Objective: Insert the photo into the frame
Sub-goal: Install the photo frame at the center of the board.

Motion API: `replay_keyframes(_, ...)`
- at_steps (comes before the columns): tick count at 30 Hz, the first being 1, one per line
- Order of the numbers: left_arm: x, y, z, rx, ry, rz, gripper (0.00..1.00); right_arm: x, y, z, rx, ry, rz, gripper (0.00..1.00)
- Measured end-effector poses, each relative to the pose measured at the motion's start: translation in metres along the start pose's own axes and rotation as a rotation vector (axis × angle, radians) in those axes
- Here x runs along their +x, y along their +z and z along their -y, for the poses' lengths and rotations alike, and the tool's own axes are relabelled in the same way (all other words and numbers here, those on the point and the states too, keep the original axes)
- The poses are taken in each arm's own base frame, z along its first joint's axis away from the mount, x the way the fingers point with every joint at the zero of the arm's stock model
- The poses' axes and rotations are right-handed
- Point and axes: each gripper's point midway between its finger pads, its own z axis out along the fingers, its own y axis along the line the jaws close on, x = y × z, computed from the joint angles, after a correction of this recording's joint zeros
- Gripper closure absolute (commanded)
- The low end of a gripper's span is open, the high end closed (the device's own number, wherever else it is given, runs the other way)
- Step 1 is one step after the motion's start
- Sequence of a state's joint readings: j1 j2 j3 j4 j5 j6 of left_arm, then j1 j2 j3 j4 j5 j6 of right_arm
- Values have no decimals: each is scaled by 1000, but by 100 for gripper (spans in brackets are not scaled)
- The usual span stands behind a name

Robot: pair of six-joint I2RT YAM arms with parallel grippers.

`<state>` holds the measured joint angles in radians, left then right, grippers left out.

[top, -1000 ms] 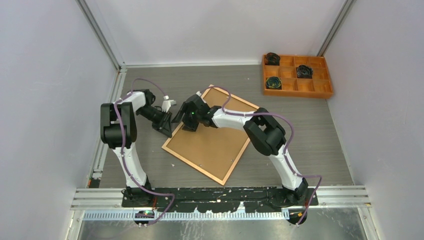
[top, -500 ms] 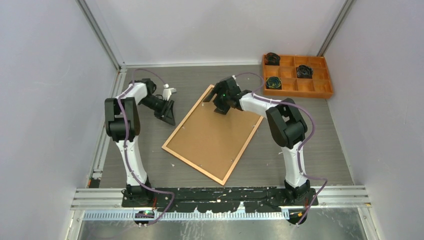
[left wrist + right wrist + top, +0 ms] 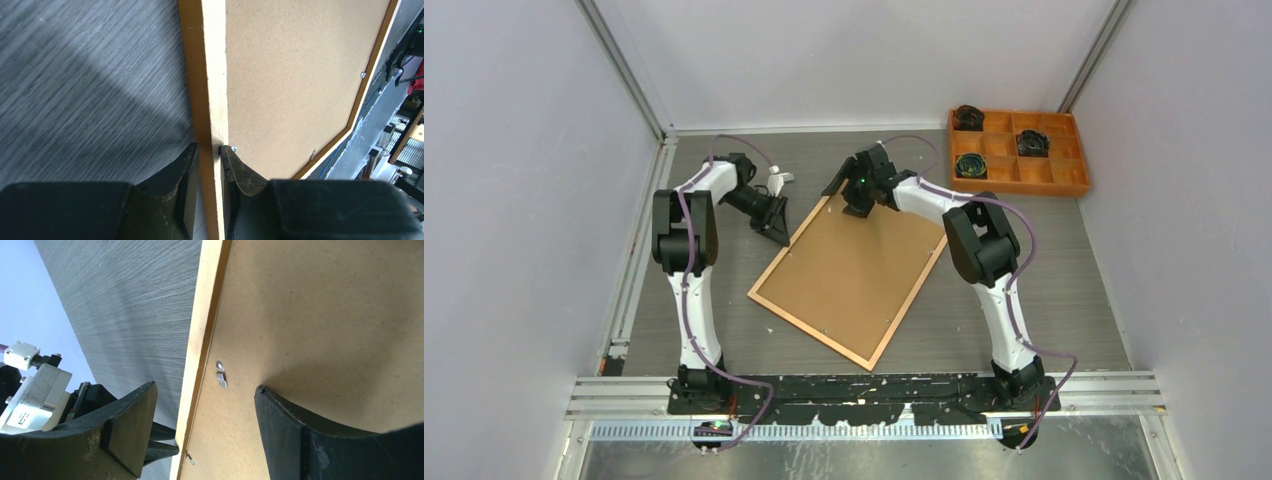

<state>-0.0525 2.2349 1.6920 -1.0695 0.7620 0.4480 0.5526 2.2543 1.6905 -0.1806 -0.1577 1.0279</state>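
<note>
Orange-brown frame [image 3: 809, 329] lies face-down and askew in the middle of the desk [image 3: 1044, 290], its plain brown backing board [image 3: 854, 270] turned up. That is the side from which a print goes in. The photo itself shows in no view. Whether it sits under the board cannot be told.

The left pincer [image 3: 210, 150] straddles the frame's far-left rail [image 3: 212, 75], one finger on the outer orange face and the other on the inner side, beside a small metal clip. The fingers look pressed in on the rail from both sides, so I judge it clamped there. The likely purpose is to pin the frame so it cannot slide while the other arm works on it. In the overhead view this pincer [image 3: 776, 225] reaches in low from the left, meeting that edge side-on.

The right pincer [image 3: 205, 390] hangs over the frame's far corner with its fingers well apart and the rail between them, not gripped. A turn clip [image 3: 220, 374] lies in the gap below. That placement suggests the clips holding the board are its target. The step in hand seems to be releasing or securing the backing.

An orange compartment tray [image 3: 1019, 188] sits well apart at the far right and plays no part here.
</note>
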Motion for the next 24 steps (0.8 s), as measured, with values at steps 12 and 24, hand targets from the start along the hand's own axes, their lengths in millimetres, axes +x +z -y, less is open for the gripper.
replay_keyframes(12, 0, 1, 2, 15, -5, 3, 80, 0, 15, -15, -60, 23, -29, 27)
replay_keyframes(24, 1, 2, 3, 22, -7, 3, 81, 6, 23, -25, -88, 38, -48, 28)
